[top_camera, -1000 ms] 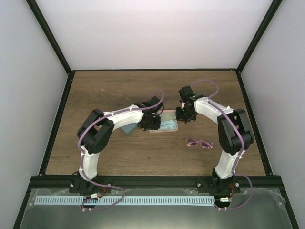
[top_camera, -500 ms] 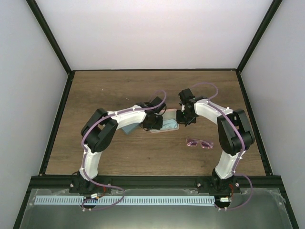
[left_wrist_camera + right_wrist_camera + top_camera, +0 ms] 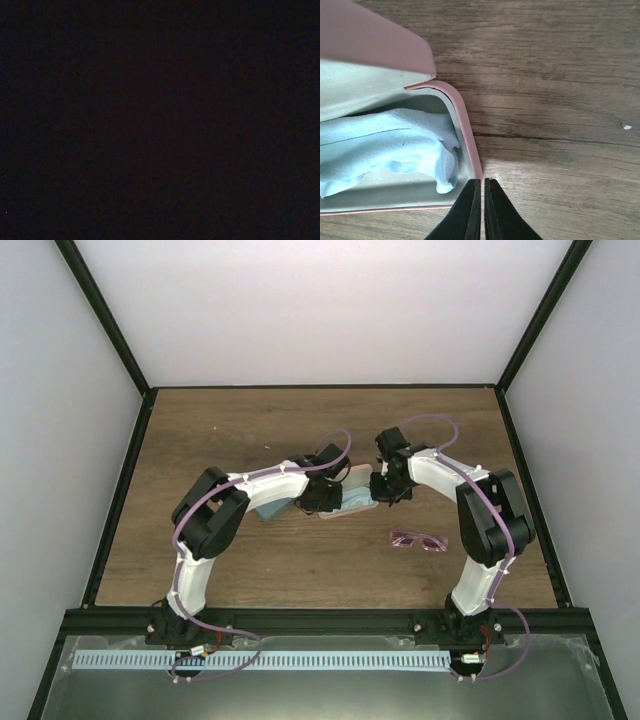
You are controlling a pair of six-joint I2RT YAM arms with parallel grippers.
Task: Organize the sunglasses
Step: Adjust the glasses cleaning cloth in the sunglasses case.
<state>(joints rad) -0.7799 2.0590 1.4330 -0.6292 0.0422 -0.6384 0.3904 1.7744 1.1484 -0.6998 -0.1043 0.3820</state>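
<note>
Sunglasses (image 3: pixel 418 540) lying loose at 4 o'clock from the open pink case (image 3: pixel 468 145); braces its 3 o'clock corner with right gripper (image 3: pixel 483 185), jaws together, and keeps left gripper (image 3: pixel 318 498), jaws shut, at its 9 o'clock end, probably to tuck the blue cloth (image 3: pixel 385 140).

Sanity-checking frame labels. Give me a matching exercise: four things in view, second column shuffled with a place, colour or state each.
1. case
2. cloth
3. sunglasses
4. right hand

A. shut, tips at the case's rim
B. on the table, apart from the case
C. open, pink outside
D. pale blue, inside the case

Pairs: 1-C, 2-D, 3-B, 4-A
</note>
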